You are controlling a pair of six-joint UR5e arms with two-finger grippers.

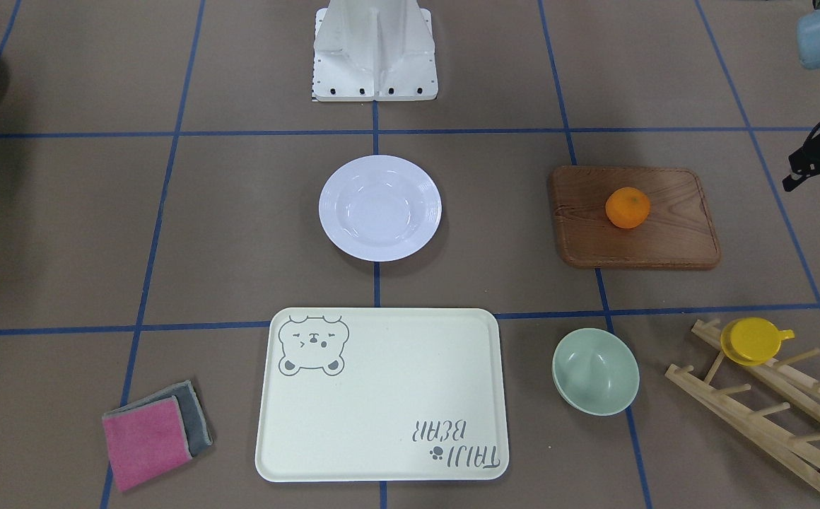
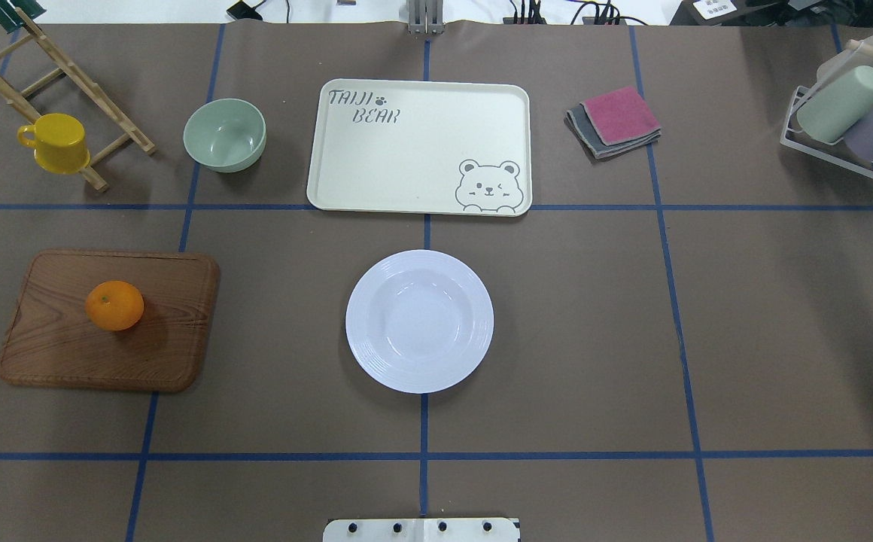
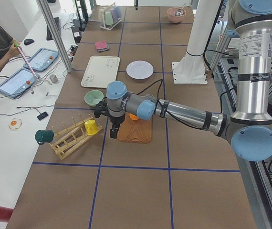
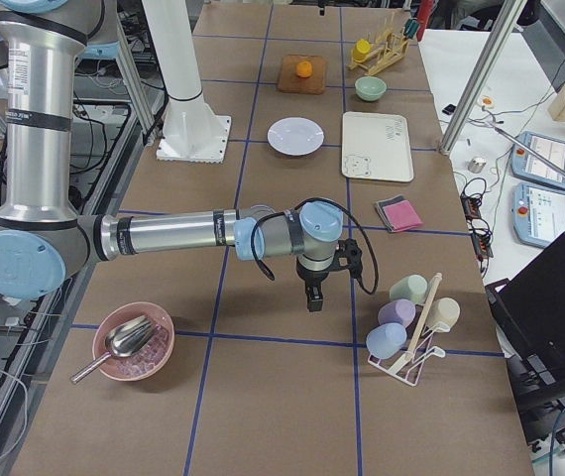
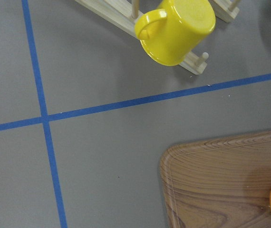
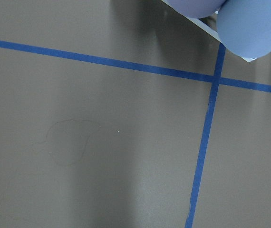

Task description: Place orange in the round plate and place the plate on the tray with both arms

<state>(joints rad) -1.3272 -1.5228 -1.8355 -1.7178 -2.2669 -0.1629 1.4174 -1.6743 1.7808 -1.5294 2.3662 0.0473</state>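
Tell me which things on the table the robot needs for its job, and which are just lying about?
Needed: small round orange fruit, white glossy round deep plate, cream rectangular bear-print tray.
Lying about: brown wooden board, pale green bowl, yellow plastic cup, wooden peg rack, pink and grey cloths.

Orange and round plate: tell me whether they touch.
Apart. Overhead view shows the orange on the wooden board, bare table separating it from the round plate.

Approach room: bare brown table (image 2: 594, 316) all round the white round ridged plate (image 2: 372, 354).
Far side: cream rectangular tray (image 2: 421, 150) between pale green bowl (image 2: 224, 135) and folded pink-grey cloths (image 2: 613, 120); small orange (image 2: 114, 305) exposed atop brown wooden board (image 2: 53, 354), wooden peg rack (image 2: 124, 124) near.
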